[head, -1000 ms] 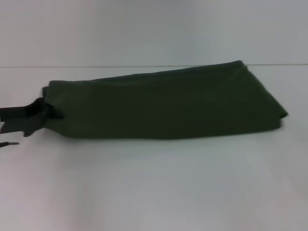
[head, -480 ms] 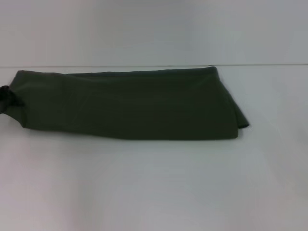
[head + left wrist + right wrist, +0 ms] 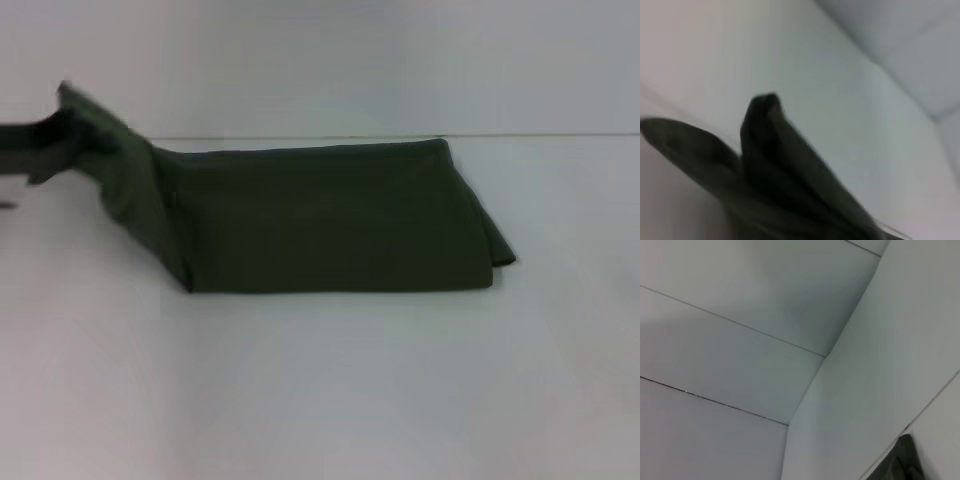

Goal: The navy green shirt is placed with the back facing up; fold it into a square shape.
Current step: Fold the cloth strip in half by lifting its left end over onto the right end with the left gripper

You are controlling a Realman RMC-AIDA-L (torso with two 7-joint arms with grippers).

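A bare white desk (image 3: 320,390) fills the foreground; beyond it lies the dark olive-green soft fabric shirt (image 3: 330,225), folded into a long band. Its limp, light left end hangs lifted, clenched in the left gripper (image 3: 75,135); corners offer the surest hold. The right gripper is unseen.

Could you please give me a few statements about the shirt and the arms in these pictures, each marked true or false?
1. The left gripper holds one end of the shirt raised off the table. True.
2. The shirt lies spread out flat with both sleeves showing. False: it is folded into a long band.
3. The right gripper grips the shirt's other end. False: no right gripper shows in the head view.
4. The shirt's other end rests on the table. True.
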